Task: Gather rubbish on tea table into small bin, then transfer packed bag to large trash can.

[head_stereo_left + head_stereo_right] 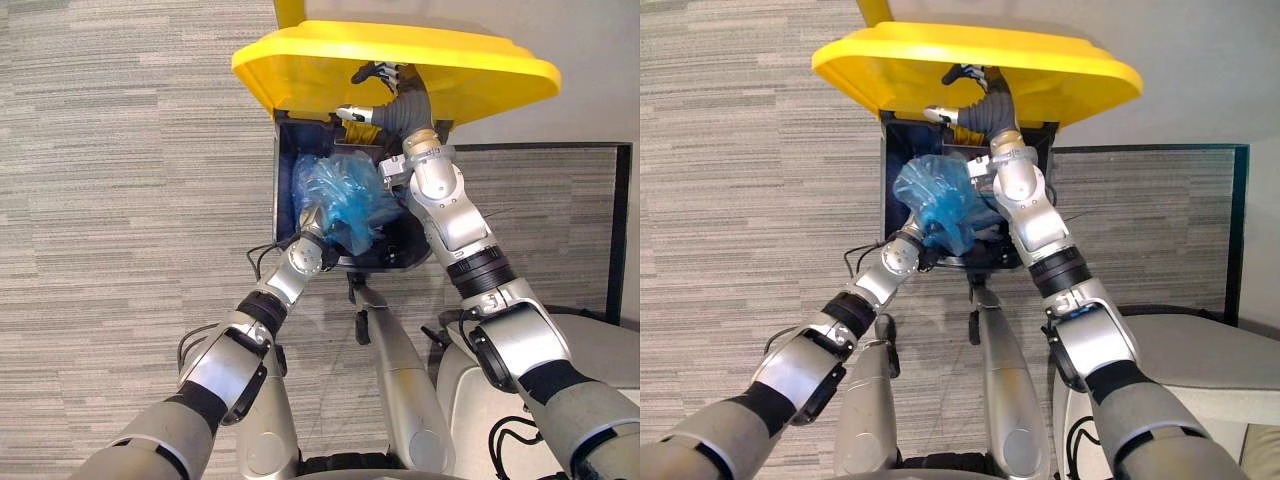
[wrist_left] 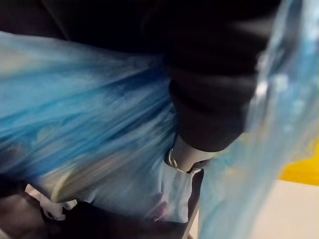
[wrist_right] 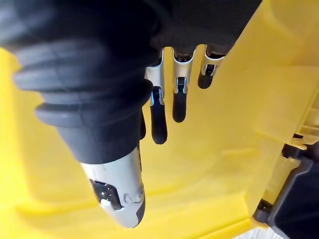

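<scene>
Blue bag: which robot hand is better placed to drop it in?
Left. The left robot hand is at the blue bag over the open can; the right robot hand props the yellow lid.

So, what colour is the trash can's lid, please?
The lid is yellow, clearest in the left eye view.

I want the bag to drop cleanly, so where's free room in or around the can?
Crowded: the bag fills most of the open can, left hand at its near edge, right hand up on the lid. Free: a dark strip between bag and lid at the back left, and carpet left of the can.
</scene>
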You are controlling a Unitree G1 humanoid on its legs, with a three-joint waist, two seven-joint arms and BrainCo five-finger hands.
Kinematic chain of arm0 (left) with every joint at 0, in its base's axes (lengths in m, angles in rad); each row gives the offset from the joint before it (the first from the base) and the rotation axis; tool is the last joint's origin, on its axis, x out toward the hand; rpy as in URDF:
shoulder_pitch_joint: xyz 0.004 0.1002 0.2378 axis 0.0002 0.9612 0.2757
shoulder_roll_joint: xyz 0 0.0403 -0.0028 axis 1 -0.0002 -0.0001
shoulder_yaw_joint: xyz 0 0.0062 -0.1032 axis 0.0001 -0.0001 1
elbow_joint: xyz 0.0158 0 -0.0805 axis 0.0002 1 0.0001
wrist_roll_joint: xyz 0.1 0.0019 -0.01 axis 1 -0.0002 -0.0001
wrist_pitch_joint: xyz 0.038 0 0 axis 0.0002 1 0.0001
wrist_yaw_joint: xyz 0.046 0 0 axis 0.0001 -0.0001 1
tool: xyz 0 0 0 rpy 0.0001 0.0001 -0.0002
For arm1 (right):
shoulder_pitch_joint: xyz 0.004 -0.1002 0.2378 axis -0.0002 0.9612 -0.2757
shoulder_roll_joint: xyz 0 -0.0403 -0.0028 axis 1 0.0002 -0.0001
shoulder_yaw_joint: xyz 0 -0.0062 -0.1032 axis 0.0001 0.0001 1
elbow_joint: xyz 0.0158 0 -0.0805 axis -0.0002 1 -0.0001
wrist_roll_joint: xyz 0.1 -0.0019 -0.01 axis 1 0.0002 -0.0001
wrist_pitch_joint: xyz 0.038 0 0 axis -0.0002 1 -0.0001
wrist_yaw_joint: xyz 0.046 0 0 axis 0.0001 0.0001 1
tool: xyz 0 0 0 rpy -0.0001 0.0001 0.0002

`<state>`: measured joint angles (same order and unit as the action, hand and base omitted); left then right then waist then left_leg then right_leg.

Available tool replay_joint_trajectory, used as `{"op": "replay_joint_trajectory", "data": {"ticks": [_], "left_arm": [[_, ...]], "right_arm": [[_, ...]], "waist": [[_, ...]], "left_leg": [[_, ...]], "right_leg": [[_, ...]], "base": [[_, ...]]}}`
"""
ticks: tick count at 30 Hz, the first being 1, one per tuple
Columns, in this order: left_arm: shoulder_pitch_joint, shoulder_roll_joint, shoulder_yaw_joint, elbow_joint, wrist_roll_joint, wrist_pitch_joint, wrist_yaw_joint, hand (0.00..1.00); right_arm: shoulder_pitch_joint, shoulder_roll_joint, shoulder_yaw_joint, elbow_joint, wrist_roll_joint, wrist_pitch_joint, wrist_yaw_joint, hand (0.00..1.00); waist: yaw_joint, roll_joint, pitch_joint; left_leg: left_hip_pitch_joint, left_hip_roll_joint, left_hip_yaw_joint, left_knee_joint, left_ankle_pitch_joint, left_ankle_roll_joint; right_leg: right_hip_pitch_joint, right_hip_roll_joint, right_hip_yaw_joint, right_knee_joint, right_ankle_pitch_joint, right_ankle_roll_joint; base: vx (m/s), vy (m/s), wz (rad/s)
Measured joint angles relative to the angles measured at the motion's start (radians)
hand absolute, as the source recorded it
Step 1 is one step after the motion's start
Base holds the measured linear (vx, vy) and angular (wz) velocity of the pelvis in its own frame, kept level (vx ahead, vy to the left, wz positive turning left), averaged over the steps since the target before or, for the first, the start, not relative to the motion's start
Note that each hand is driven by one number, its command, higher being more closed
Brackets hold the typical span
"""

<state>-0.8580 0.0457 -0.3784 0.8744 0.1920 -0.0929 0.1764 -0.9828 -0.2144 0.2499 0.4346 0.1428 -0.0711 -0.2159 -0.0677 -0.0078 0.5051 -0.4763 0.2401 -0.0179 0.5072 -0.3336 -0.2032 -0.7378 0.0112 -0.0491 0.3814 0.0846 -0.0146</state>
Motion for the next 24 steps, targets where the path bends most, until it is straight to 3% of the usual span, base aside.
{"op": "replay_joint_trajectory", "data": {"ticks": [7,10,17,24], "left_arm": [[0.02,-0.004,-0.001,0.001,0.056,0.019,0.0,0.0],[0.047,0.002,0.0,0.001,0.056,0.019,0.0,0.0],[0.173,0.084,0.003,-0.048,0.032,0.018,-0.002,0.0],[0.494,0.105,0.122,-0.268,-0.1,-0.02,-0.01,0.0]], "right_arm": [[0.069,0.008,0.002,-0.026,-0.041,-0.004,0.004,0.0],[0.128,0.008,0.006,0.001,-0.063,-0.007,0.015,0.0],[0.244,-0.015,-0.005,0.06,-0.117,-0.006,0.046,0.0],[0.522,0.023,-0.071,0.06,-0.157,0.008,0.072,0.0]], "waist": [[0.0,-0.005,-0.005],[0.0,-0.025,-0.031],[0.002,-0.031,-0.045],[0.029,-0.024,-0.176]], "left_leg": [[0.037,-0.01,-0.004,-0.006,0.001,-0.001],[0.057,-0.015,-0.014,-0.028,0.014,-0.003],[0.17,-0.027,-0.051,-0.123,0.06,-0.006],[0.271,-0.033,-0.051,-0.199,0.08,0.005]], "right_leg": [[0.041,-0.014,-0.006,0.007,-0.006,0.006],[0.065,-0.02,-0.014,-0.007,-0.006,0.007],[0.187,-0.036,-0.058,-0.056,-0.006,0.007],[0.28,-0.042,-0.062,-0.097,-0.012,0.016]], "base": [[-0.01,0.006,0.05],[-0.01,0.014,0.16],[0.03,0.012,0.19],[0.05,0.023,0.07]]}}
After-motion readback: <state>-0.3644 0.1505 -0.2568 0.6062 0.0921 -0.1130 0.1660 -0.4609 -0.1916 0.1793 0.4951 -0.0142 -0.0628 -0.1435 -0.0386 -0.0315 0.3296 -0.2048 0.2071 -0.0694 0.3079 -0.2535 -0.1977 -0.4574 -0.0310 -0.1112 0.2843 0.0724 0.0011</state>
